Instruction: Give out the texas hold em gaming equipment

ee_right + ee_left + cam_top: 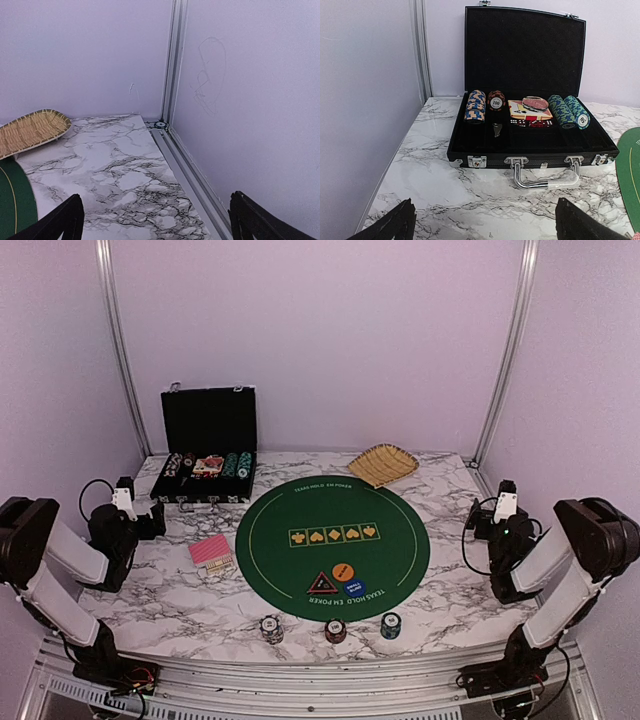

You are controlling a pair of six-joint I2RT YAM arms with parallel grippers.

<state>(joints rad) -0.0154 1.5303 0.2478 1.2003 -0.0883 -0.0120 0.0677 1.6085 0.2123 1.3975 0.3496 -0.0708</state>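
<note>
A pink-red-backed pile of playing cards (211, 551) lies on the marble just left of the round green poker mat (332, 545). On the mat's near part sit an orange button (343, 571), a blue button (355, 586) and a black-red triangular marker (322, 584). Three small chip stacks (335, 630) stand in a row by the table's front edge. My left gripper (482, 222) is open and empty, facing the open black case (530, 145) that holds chip rolls (475, 105) and a card box (530, 109). At the right edge my right gripper (155, 222) hangs open, holding nothing.
A tan woven basket (383, 464) lies at the back, right of the case (208, 455); it also shows in the right wrist view as the basket (30, 131). Lilac walls and metal frame rails (170, 65) close the table in. The case's chrome handle (545, 177) sticks out toward me.
</note>
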